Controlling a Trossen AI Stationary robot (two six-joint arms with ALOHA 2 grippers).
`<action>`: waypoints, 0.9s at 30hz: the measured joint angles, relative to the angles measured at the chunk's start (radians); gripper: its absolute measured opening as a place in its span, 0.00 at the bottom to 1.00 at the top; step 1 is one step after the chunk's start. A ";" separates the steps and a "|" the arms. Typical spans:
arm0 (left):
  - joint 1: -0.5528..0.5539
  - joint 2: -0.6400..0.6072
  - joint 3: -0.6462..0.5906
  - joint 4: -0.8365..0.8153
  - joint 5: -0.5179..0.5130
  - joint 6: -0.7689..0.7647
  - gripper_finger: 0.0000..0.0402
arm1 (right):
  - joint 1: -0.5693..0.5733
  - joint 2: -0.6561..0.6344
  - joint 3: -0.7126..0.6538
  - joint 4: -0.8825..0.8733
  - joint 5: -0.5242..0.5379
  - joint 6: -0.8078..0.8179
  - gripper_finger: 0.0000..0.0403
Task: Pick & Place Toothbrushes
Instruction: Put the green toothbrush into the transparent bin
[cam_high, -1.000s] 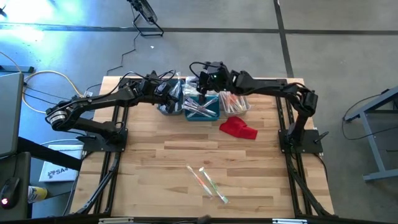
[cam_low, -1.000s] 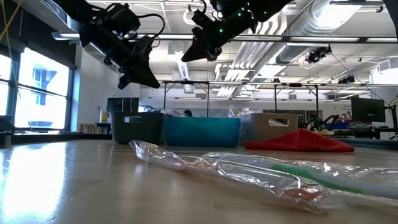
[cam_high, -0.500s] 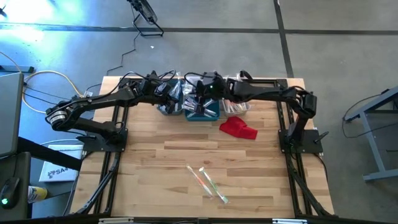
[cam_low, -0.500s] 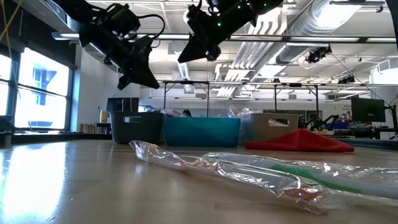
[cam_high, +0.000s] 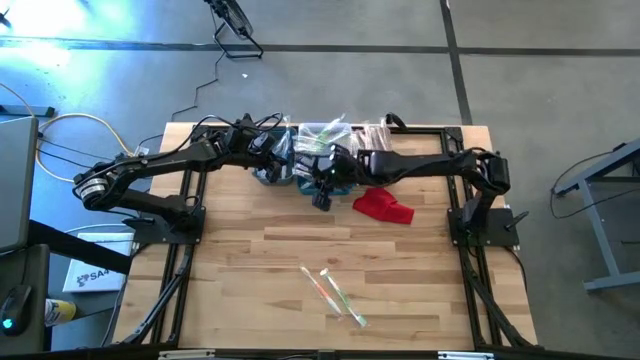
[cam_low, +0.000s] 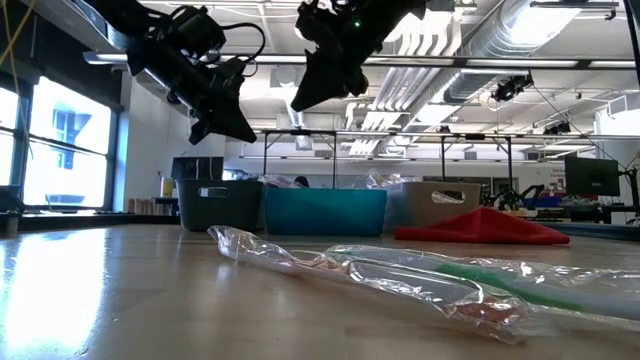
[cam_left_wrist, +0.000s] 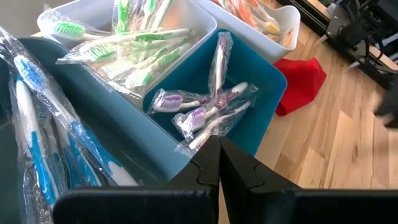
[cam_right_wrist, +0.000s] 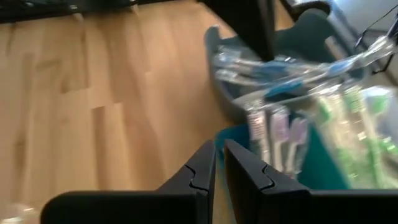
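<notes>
While both arms reached over the far end of the tabletop (cam_high: 300, 240), two wrapped toothbrushes (cam_high: 335, 292) lay loose on the near part of the wood, well apart from the bins. From above, the bins at the far edge were mostly covered by the arms, and a red cloth (cam_high: 383, 206) beside them showed plainly.

From table height, three bins stood in a row: a dark grey bin (cam_low: 218, 203), a teal one and a pale grey bin (cam_low: 440, 203), with the cloth lying in front of the pale one. Close to that camera, the loose toothbrushes filled the foreground in crinkled clear wrap.

The left wrist view looked into the bins: a white bin (cam_left_wrist: 149, 43) of green-handled toothbrushes, the teal bin with four purple ones, blue ones in the dark bin, orange ones farther off.

The left gripper (cam_left_wrist: 219, 163) hung above the teal bin's edge, its fingers pressed together and empty. The right gripper (cam_right_wrist: 219, 163) hovered by the teal bin's near side, its fingers a narrow slit apart, holding nothing.
</notes>
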 joint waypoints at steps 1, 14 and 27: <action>0.000 0.000 0.000 0.000 0.000 0.000 0.00 | 0.011 0.000 0.000 -0.007 0.000 0.022 0.07; 0.000 0.000 0.002 -0.018 0.036 -0.002 0.00 | 0.170 0.000 0.000 -0.098 0.070 0.285 0.07; 0.000 0.002 0.002 -0.026 0.035 0.000 0.00 | 0.301 0.000 0.000 -0.137 0.121 0.579 0.07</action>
